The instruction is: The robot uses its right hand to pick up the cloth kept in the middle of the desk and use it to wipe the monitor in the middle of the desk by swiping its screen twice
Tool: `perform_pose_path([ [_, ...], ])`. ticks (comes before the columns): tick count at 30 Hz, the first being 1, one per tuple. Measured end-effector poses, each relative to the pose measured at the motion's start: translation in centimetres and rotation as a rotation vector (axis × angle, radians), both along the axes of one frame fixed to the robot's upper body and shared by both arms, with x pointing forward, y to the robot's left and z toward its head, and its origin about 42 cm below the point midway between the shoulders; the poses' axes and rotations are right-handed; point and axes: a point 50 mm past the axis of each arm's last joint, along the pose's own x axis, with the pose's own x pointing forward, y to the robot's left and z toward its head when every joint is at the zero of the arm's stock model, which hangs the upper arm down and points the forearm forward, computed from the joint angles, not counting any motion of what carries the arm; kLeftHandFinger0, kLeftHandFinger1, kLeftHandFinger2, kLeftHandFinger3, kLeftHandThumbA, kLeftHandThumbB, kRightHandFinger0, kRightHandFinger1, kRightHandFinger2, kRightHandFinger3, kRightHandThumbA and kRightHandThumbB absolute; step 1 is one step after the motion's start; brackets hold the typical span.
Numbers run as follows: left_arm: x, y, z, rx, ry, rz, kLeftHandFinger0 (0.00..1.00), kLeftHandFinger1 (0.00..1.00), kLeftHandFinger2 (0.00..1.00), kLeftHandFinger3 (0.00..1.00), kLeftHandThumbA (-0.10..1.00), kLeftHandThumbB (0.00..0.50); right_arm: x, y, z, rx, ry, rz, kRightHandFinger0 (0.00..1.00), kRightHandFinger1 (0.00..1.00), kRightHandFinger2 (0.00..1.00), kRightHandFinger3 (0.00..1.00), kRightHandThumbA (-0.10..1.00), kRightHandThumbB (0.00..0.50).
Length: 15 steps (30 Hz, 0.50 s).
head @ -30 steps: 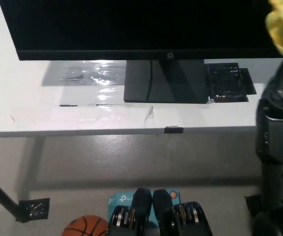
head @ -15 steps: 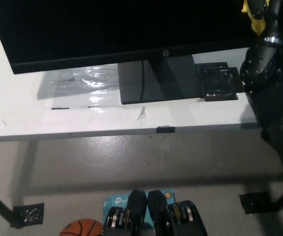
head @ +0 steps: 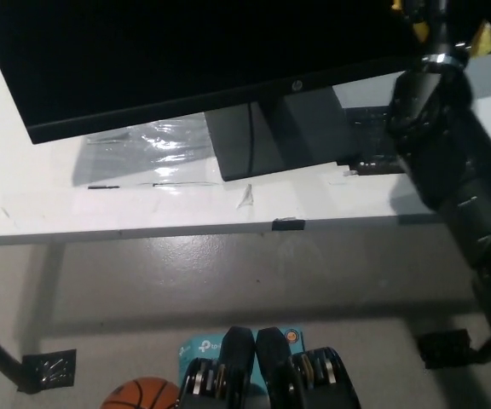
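Monitor (head: 186, 51) fills the top of the head view on the white desk (head: 101, 204), its stand centred. You're in the wiping step: your right hand (head: 433, 13) is up at the screen's right end, mostly cropped, with scraps of yellow cloth (head: 482, 38) showing beside it. Whether its fingers grip the cloth, you can't tell. Next, sweep leftward, keeping contact. Your left hand isn't visible.
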Motion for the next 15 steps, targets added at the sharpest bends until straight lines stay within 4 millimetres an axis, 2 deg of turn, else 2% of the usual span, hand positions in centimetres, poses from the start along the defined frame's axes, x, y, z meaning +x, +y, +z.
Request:
perform_pose_path([
  [2, 0.1, -0.1, 0.0, 0.001, 0.0, -0.004, 0.74, 0.77, 0.85, 1.0, 0.09, 0.057, -0.4, 1.8, -0.3, 0.007, -0.009, 0.029, 0.0, 0.0, 0.16, 0.65, -0.1, 0.002],
  [7, 0.2, -0.2, 0.0, -0.002, 0.003, -0.01, 0.74, 0.76, 0.85, 1.0, 0.08, 0.053, -1.5, 6.1, -0.7, 0.004, -0.04, 0.118, 0.0, 0.0, 0.14, 0.63, -0.1, 0.0],
  [8, 0.3, -0.2, 0.0, -0.002, 0.003, -0.011, 0.76, 0.79, 0.87, 1.0, 0.08, 0.061, -1.7, 7.0, -0.8, 0.007, -0.044, 0.134, 0.0, 0.0, 0.15, 0.66, -0.1, 0.013],
  [11, 0.4, -0.1, -0.2, -0.002, 0.011, -0.012, 0.81, 0.82, 0.89, 1.0, 0.1, 0.061, -2.3, 9.0, -1.1, 0.011, -0.045, 0.174, 0.0, 0.0, 0.11, 0.67, -0.1, 0.019],
  [12, 0.4, -0.1, -0.3, -0.002, 0.014, -0.013, 0.81, 0.82, 0.89, 1.0, 0.1, 0.062, -2.6, 9.8, -1.2, 0.014, -0.044, 0.191, 0.0, 0.0, 0.12, 0.69, -0.1, 0.002],
  [15, 0.6, -0.2, -0.3, -0.001, 0.014, -0.017, 0.77, 0.8, 0.87, 1.0, 0.07, 0.066, -3.2, 11.7, -1.4, 0.02, -0.041, 0.231, 0.0, 0.0, 0.15, 0.7, -0.1, 0.0],
])
